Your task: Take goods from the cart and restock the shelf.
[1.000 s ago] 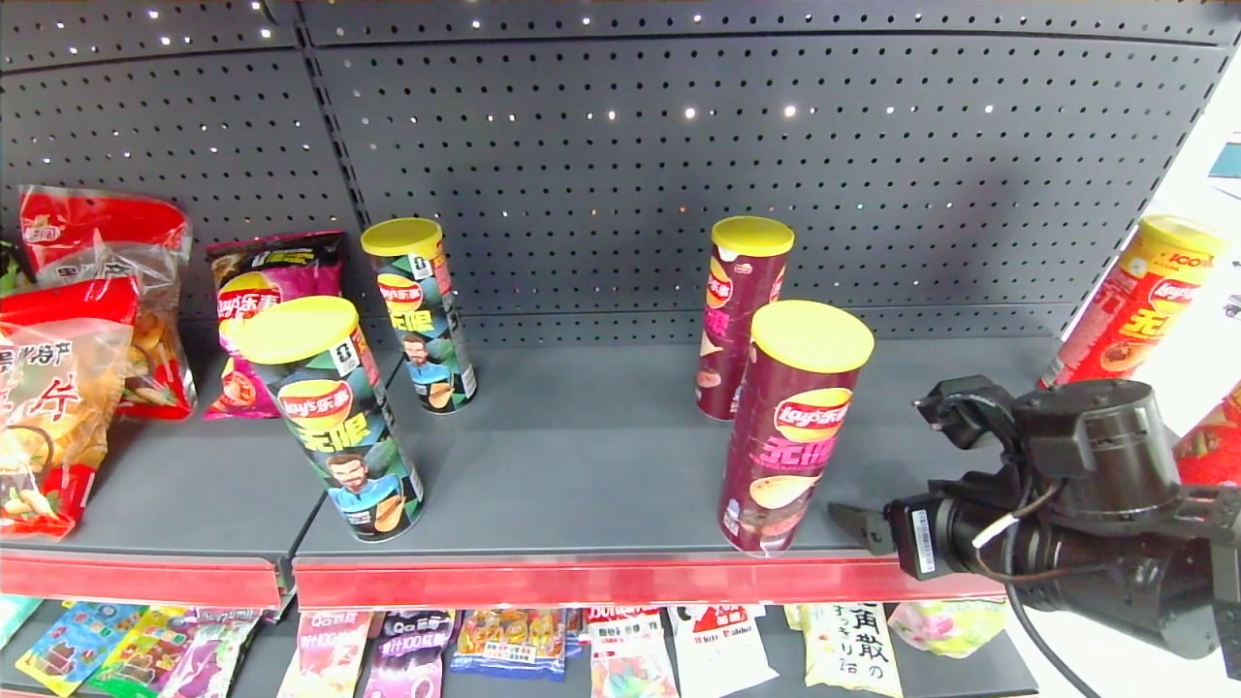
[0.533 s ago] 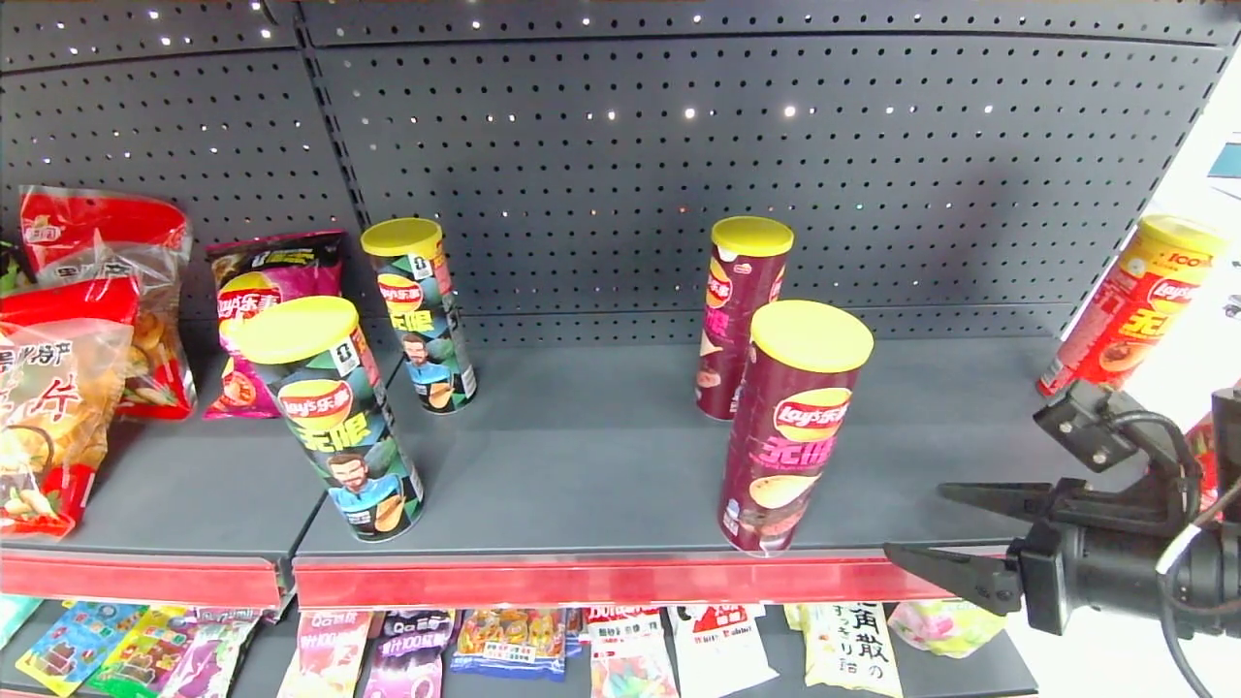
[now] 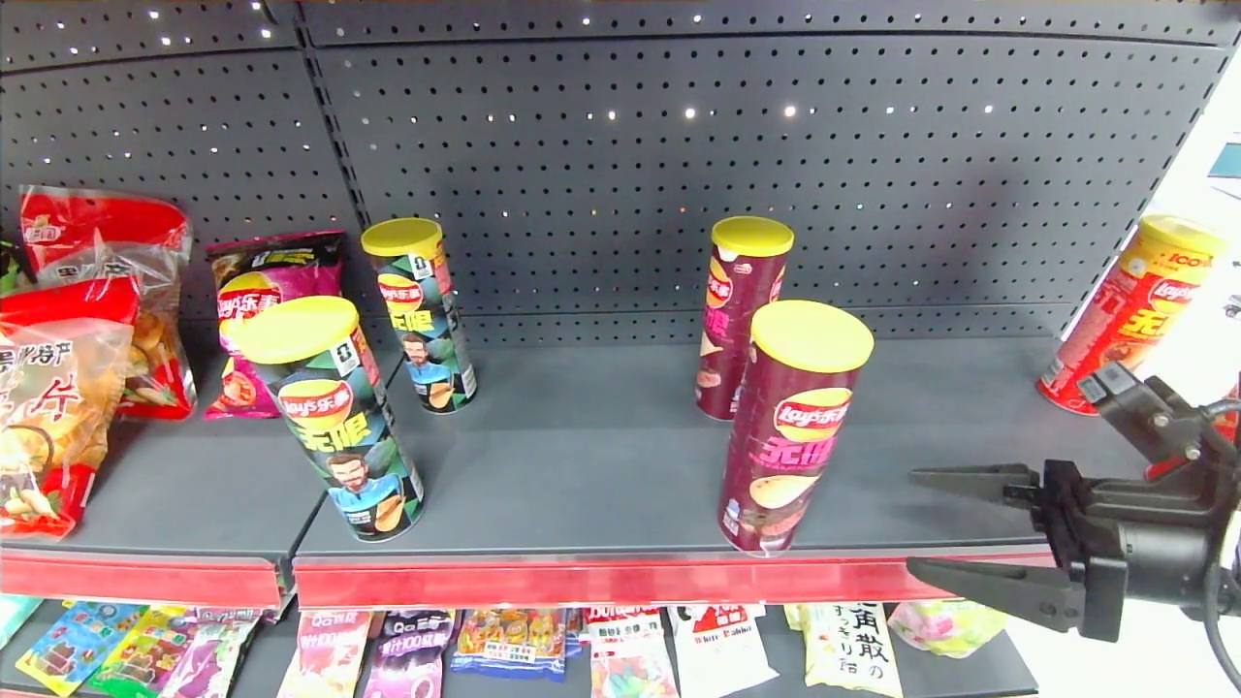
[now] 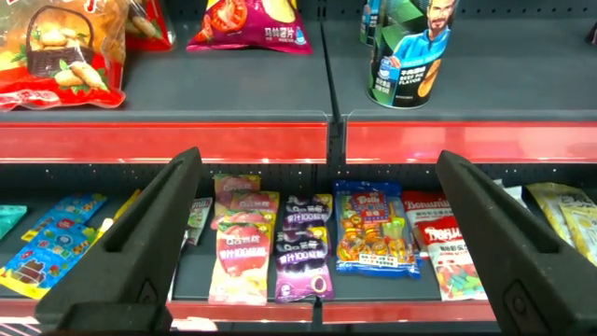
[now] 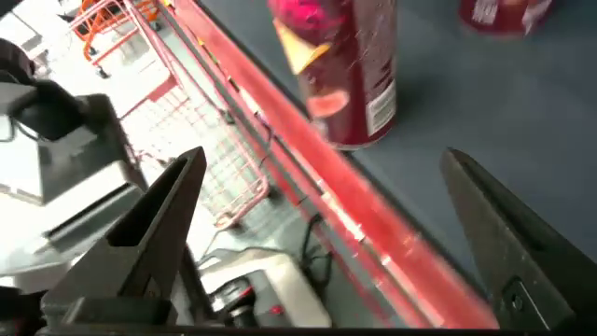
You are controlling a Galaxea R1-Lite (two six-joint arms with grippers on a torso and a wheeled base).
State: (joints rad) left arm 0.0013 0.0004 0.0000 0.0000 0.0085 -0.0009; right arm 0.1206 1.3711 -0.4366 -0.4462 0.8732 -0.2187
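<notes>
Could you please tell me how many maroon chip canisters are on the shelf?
2. The front maroon canister stands upright at the red front edge of the shelf; the rear maroon canister stands just behind it, near the pegboard. None looks hidden.

**A:** Head cam faces the shelf (image 3: 601, 456) straight on, tilted down, pretty close, red shelf edge (image 3: 601, 580) low in frame.

**B:** Left wrist cam sits lower, facing the candy bags (image 4: 303, 247) underneath. Right wrist cam hugs that edge, sharing the maroon can (image 5: 350, 75) with head.
</notes>
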